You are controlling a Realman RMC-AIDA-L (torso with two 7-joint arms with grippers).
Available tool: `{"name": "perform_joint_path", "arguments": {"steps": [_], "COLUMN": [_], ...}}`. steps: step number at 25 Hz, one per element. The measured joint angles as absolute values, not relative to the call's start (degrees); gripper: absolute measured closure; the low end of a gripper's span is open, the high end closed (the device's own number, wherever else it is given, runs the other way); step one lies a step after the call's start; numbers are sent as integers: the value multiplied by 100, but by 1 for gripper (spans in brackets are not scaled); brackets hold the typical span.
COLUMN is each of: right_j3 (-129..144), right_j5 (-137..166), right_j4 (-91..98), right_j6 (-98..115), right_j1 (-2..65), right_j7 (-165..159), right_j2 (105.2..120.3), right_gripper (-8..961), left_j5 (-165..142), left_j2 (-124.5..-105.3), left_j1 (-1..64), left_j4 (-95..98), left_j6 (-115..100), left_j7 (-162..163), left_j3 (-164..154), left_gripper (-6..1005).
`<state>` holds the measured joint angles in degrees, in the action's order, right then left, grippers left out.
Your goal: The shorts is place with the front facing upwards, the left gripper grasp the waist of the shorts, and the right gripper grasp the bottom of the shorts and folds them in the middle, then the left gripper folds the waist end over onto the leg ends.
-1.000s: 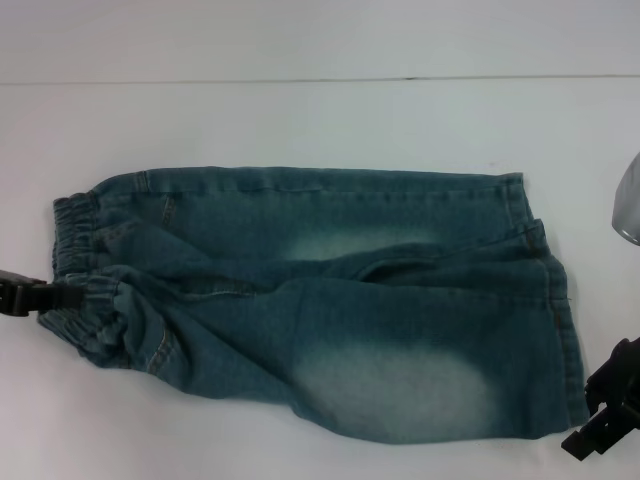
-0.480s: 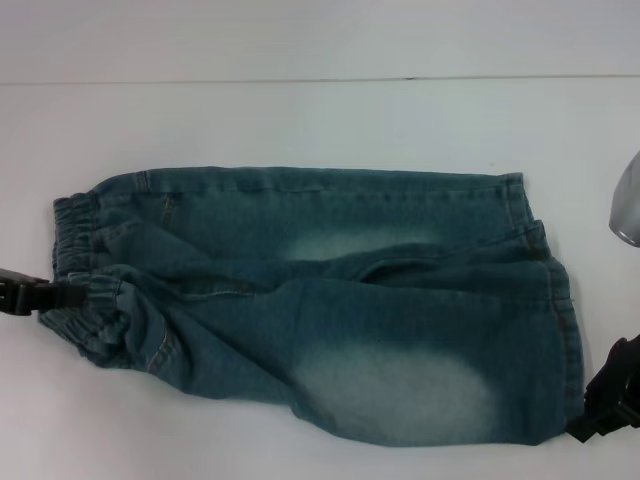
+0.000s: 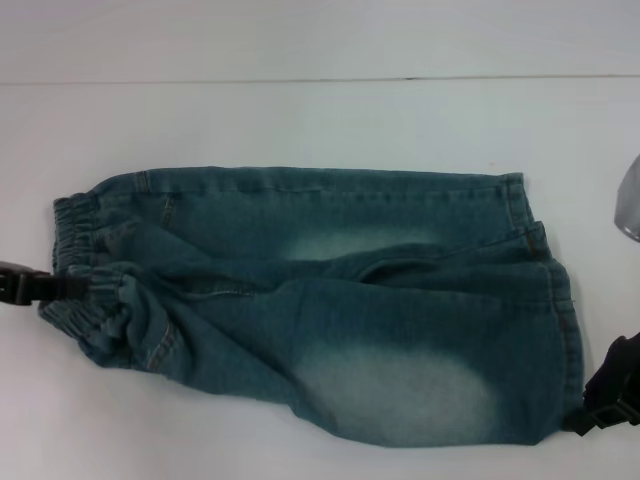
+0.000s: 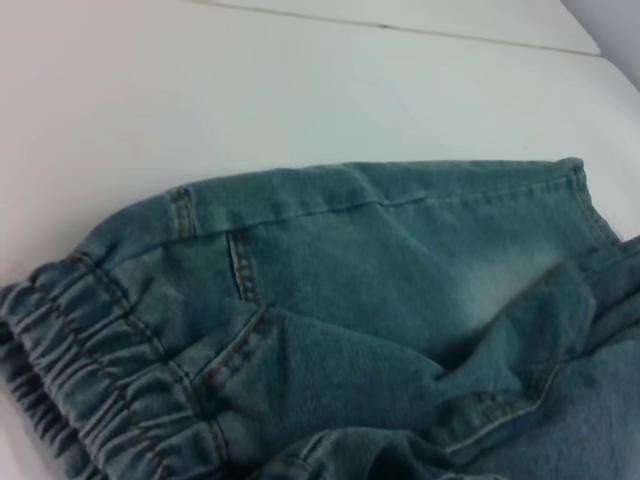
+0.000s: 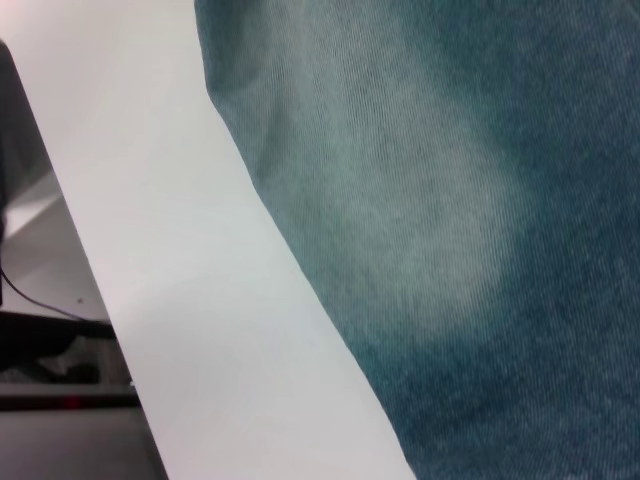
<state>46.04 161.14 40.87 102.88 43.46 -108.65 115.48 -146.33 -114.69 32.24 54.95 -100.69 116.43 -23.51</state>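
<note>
**Both hands at opposite ends of the unfolded shorts**

The shorts (image 3: 320, 300) lie flat on the white table (image 3: 300, 120), waist to the left and leg ends (image 3: 560, 330) to the right. The legs lie side by side, so the lengthwise fold is still to be done, and the waist-onto-legs fold comes after it.

The left hand (image 3: 45, 288) sits at the left edge of the table, its tips right against the gathered waistband (image 3: 85, 300). The band is bunched and pulled toward it there, which suggests the fingers are closed on the elastic, probably to lift that end and carry it to the far side.

The right hand (image 3: 590, 415) is at the near right corner, touching or just beside the near hem. Its fingers have just closed, most likely on the hem. Its wrist view shows only the pale worn patch (image 5: 430, 230) of the denim and bare table beside it.
</note>
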Motion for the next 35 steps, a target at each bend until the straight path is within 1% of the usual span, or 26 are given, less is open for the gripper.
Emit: {"name": "perform_joint_path", "arguments": {"steps": [3,12,14,17,19,27,35], "right_j3": [4599,3463,3179,2934,2813,2614,2673], "right_j5": [15826,14402,14096,13723,13466,12437,12397], "right_j4": [4087,3942,3731,3363,3149,2628,2392], "right_j6": [10313,10434,10295,10014,9745,8503,7073], "right_j1": [4262,3767,3653,3545,3480,3381,3603], "right_j7": [-10796,-10099,-9988,-9849,-9771,-9520,-9534], "right_j2": [11465,11071,11005,10947,10947,11069,11280], "right_gripper": [925,927,928,929,929,933,932], "left_j5": [-14569,-14287,-14282,-14282,-14282,-14281,-14271], "left_j2": [-11450,-11330,-11309,-11306,-11305,-11318,-11394], "left_j1": [3255,3344,3354,3351,3339,3322,3304], "left_j4": [5519,5536,5563,5600,5605,5554,5503], "left_j6": [-10090,-10117,-9929,-9660,-9441,-8843,-8439], "left_j7": [11786,12254,12487,12700,12814,12976,12979], "left_j3": [-2340,-2276,-2268,-2233,-2186,-2087,-2059], "left_gripper": [919,914,913,912,911,906,902]}}
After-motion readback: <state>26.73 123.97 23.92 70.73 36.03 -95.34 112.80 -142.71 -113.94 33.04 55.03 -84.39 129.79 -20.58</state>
